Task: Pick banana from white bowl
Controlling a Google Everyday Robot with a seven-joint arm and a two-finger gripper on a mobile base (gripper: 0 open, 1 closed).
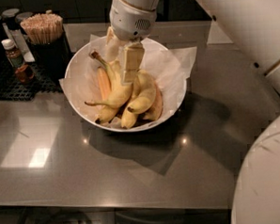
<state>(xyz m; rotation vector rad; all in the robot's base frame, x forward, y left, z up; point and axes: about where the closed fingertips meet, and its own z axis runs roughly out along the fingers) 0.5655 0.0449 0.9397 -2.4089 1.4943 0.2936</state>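
The white bowl (pixel 172 100), wide and lined with crinkled white paper, sits on the grey counter and holds several yellow bananas (pixel 141 99). One long banana (pixel 111 89) lies with its stem pointing up-left. My gripper (pixel 120 62) hangs over the bowl's middle from the white wrist. It is open, with its pale front finger (pixel 130 62) reaching down against the top of the banana pile. The other finger is set back toward the bowl's far rim. No banana is lifted.
A dark cup of wooden sticks (pixel 42 29) stands behind the bowl at the left, with a small brown bottle (pixel 16 59) on a black mat (pixel 7 83). My white arm fills the upper right and my base the lower right corner. The counter's front edge is near the bottom.
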